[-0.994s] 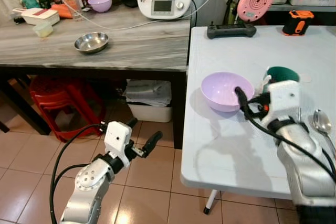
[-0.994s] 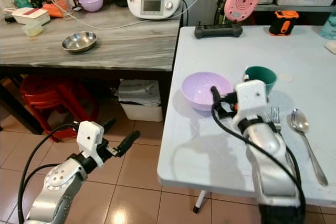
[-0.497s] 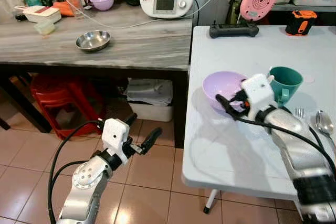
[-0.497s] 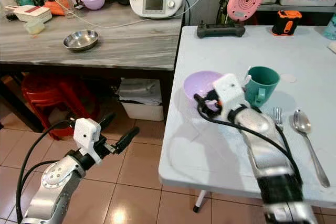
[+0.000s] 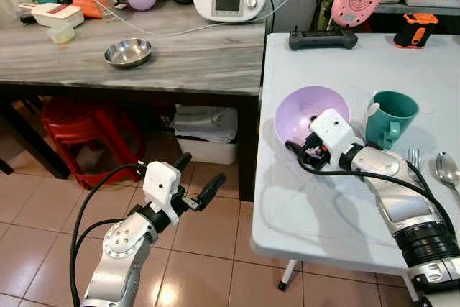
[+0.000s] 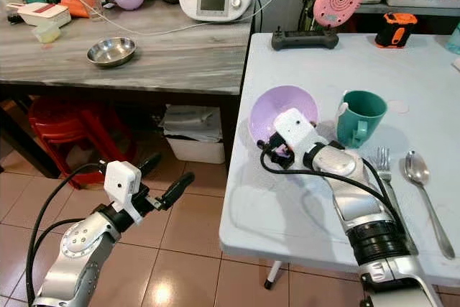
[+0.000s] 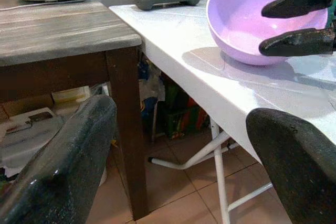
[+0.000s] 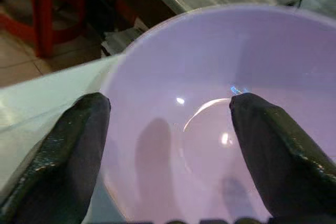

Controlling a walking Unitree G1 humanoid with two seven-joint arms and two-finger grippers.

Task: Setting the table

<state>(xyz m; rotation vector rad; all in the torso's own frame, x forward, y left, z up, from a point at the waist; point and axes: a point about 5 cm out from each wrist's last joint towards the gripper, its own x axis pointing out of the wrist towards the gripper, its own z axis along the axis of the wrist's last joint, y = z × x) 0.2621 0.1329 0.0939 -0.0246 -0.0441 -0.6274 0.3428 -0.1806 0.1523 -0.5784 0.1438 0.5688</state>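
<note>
Right gripper at the lilac bowl, near the white table's left edge.

You had the right gripper (image 6: pixel 277 150) brought up against the near rim of the lilac bowl (image 5: pixel 310 109), its two black fingers (image 7: pixel 294 3) spread with one over the rim and one beside the outer wall, not yet pinched on it. The bowl sat tipped toward you on the white table (image 5: pixel 338 213), close to the edge facing the grey counter (image 5: pixel 144 62); that tilt looked like the fingers levering the rim, probably to drag or lift it toward a place setting. The teal mug (image 6: pixel 359 114) stood just beside it, with the fork (image 6: pixel 383 159) and spoon (image 6: pixel 424 192) laid further right, which suggested the setting was forming there. Your left gripper (image 5: pixel 194 195) hung over the tiled floor, fingers apart, holding nothing.
</note>
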